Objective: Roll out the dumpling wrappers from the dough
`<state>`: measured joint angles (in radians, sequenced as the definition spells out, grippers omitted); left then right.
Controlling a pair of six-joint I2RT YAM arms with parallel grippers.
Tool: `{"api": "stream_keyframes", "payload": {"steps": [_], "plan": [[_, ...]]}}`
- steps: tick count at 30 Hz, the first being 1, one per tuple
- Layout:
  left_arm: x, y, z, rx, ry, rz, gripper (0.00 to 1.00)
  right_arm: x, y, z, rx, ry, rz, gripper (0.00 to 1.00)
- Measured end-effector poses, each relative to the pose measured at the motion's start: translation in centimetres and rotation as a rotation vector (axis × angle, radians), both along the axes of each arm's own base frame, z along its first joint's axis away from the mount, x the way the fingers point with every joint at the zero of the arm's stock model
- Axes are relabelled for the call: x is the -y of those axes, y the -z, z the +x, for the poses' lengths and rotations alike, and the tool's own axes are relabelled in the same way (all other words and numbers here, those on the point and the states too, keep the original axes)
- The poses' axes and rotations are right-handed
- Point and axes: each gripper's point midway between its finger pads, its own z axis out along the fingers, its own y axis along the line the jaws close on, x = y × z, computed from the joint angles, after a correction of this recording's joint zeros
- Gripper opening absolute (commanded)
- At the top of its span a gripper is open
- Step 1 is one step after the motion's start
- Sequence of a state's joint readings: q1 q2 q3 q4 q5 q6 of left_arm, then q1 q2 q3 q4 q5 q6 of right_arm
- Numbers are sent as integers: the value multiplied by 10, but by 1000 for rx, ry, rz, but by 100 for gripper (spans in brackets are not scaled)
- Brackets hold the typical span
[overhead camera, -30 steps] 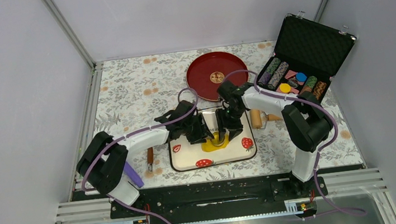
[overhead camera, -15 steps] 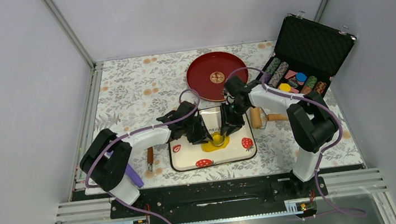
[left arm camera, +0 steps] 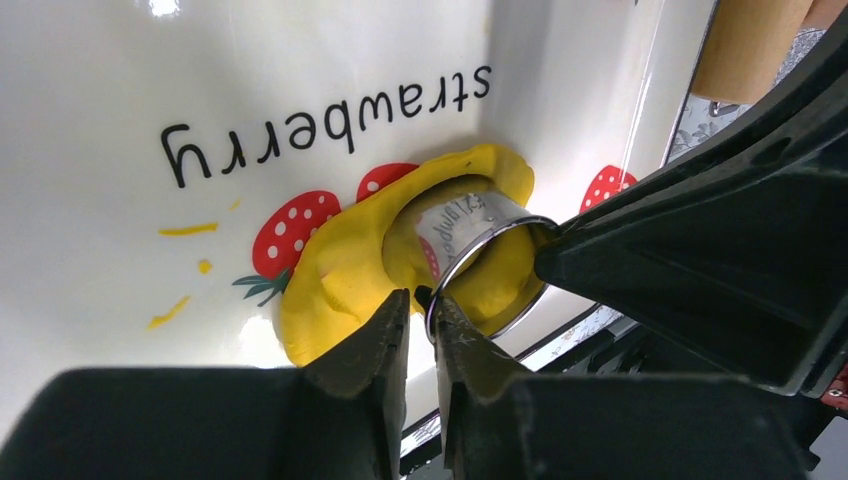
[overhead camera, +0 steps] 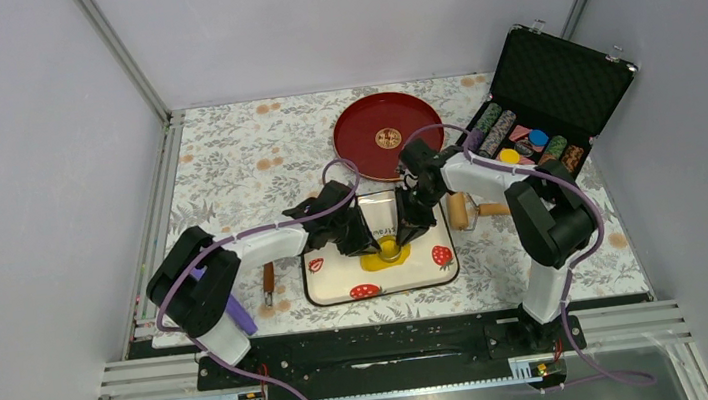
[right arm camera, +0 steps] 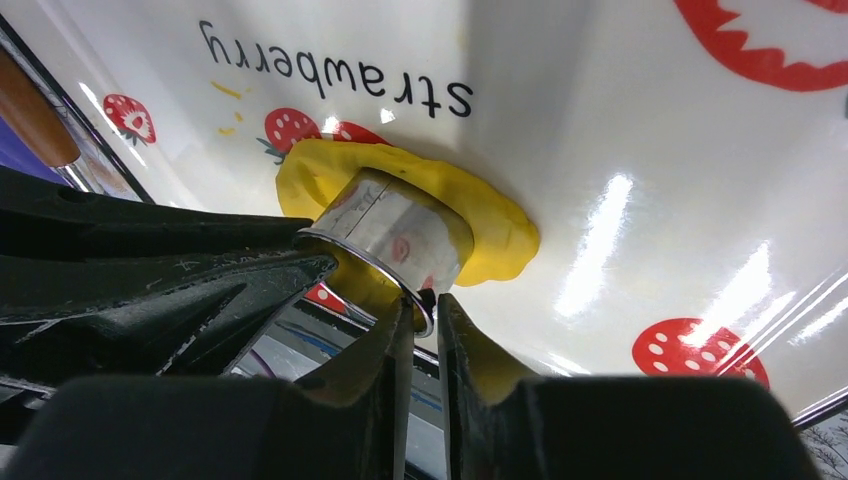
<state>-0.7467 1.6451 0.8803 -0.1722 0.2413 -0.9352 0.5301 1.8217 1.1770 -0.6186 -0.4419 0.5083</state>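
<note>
A flattened yellow dough (overhead camera: 377, 258) patch with ragged edges lies on the white strawberry tray (overhead camera: 434, 273). A metal ring cutter (overhead camera: 391, 247) stands pressed into it. My left gripper (overhead camera: 371, 239) is shut on the ring's left rim, and my right gripper (overhead camera: 404, 231) is shut on its opposite rim. In the left wrist view my gripper (left arm camera: 420, 298) pinches the ring (left arm camera: 480, 215), with dough (left arm camera: 330, 290) around and inside it. In the right wrist view my gripper (right arm camera: 422, 300) pinches the ring (right arm camera: 400, 235) over the dough (right arm camera: 495, 225). No separate dumpling wrapper is in view.
A red plate (overhead camera: 388, 134) lies behind the tray. An open case of poker chips (overhead camera: 539, 134) stands at the back right. A wooden rolling pin (overhead camera: 459, 211) lies right of the tray. A wooden-handled tool (overhead camera: 268, 282) and a purple object (overhead camera: 237, 312) lie to the left.
The right arm's wrist has shifted a little back and right, and the left gripper has moved slightly. Both grippers stay on the ring over the dough.
</note>
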Motion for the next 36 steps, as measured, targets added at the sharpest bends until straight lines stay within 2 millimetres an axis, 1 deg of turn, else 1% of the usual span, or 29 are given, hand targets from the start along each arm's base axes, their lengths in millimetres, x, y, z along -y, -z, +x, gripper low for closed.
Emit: {"api": "stream_keyframes", "payload": {"steps": [2,4,12,22,36], "plan": [[1,0,0,3,1,-3,9,0,0,-1,-1,-4,4,17],[1,-1,1,5,1,-5,0,0,1,-1,-2,-7,5,14],[1,2,1,4,-1,-3,0,-2,1,-2,3,-26,23,0],[3,3,2,9,-2,-9,0,2,8,-3,27,-26,36,0],[4,4,2,22,-23,5,0,3,12,-3,60,-19,74,0]]}}
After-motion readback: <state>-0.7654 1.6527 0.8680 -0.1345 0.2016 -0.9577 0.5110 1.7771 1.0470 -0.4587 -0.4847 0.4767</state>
